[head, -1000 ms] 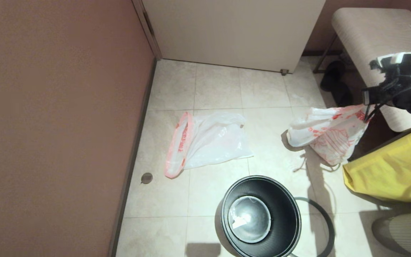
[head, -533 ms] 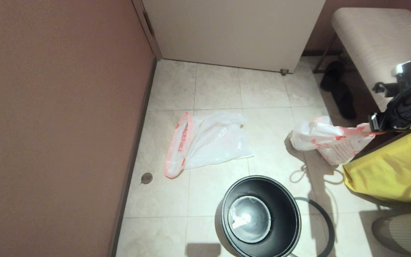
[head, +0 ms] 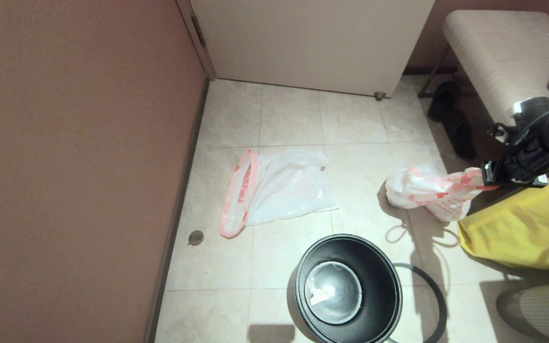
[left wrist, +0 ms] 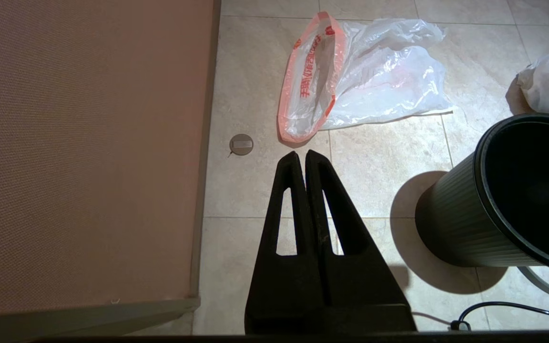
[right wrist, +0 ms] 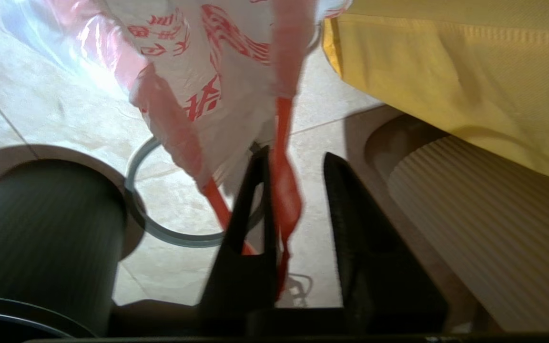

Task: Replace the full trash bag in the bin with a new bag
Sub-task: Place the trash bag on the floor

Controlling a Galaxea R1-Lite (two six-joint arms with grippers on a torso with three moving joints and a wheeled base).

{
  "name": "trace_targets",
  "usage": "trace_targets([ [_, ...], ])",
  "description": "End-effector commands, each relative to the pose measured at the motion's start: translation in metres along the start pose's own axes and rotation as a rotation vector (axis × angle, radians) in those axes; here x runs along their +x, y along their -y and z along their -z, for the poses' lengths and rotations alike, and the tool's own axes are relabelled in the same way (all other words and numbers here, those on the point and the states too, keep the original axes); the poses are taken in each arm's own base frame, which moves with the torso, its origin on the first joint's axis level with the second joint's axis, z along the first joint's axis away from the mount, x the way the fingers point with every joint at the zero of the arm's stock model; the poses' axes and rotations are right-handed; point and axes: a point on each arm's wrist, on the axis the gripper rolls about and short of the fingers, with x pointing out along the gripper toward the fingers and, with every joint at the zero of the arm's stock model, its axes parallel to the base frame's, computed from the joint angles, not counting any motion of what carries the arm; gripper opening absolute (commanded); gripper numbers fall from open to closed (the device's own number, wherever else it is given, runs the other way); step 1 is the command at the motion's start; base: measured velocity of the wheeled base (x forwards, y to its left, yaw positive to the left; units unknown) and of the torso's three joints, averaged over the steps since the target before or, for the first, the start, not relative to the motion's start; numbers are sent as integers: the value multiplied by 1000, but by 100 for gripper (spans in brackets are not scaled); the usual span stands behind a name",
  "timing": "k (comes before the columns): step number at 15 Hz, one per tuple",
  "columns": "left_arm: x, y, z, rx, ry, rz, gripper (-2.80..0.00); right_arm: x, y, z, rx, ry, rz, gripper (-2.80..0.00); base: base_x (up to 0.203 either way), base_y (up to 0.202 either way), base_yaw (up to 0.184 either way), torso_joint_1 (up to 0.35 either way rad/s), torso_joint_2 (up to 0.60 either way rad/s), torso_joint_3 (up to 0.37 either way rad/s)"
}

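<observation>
The full trash bag [head: 427, 193], white with orange-red print, slumps bunched on the floor to the right, beside the yellow fabric bag. My right gripper [head: 486, 176] is at its mouth. In the right wrist view the right gripper [right wrist: 296, 159] is open, and the full bag's [right wrist: 208, 57] orange strap lies between the jaws against one finger. The black bin [head: 348, 288] stands unlined in front, its shiny bottom showing, with its grey hoop [head: 439, 300] on the floor beside it. The limp new bag [head: 279, 188] lies flat further left. My left gripper [left wrist: 301, 155] is shut and holds nothing, just short of the new bag [left wrist: 365, 76].
A brown wall [head: 74, 166] runs along the left and a white door [head: 312, 43] closes the far end. A padded bench [head: 498, 52] with dark shoes [head: 451, 114] under it stands far right. A yellow fabric bag [head: 522, 224] sits right of the bin. A round floor cap [head: 196, 237] lies near the wall.
My right gripper has come down and nearer, lowering the full trash bag until it slumps on the floor by the yellow bag. The bin, the hoop and the new bag have not moved.
</observation>
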Motion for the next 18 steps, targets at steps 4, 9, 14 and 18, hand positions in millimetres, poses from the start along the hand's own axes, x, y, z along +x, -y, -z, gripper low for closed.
trace_targets([
  [4, 0, 0, 0, -1, -1, -1, -280, -2, -4, 0, 72, 2, -50, 0, 0, 0, 0, 0, 0, 0],
  [9, 0, 0, 0, -1, -1, -1, -280, -18, -2, -4, 282, -10, -256, 0, 0, 0, 0, 0, 0, 0],
  [14, 0, 0, 0, -1, -1, -1, -280, -29, 5, -13, 508, -7, -454, 0, 0, 0, 0, 0, 0, 0],
  [18, 0, 0, 0, -1, -1, -1, -280, -51, 13, -15, 545, 6, -499, 0, 0, 0, 0, 0, 0, 0],
])
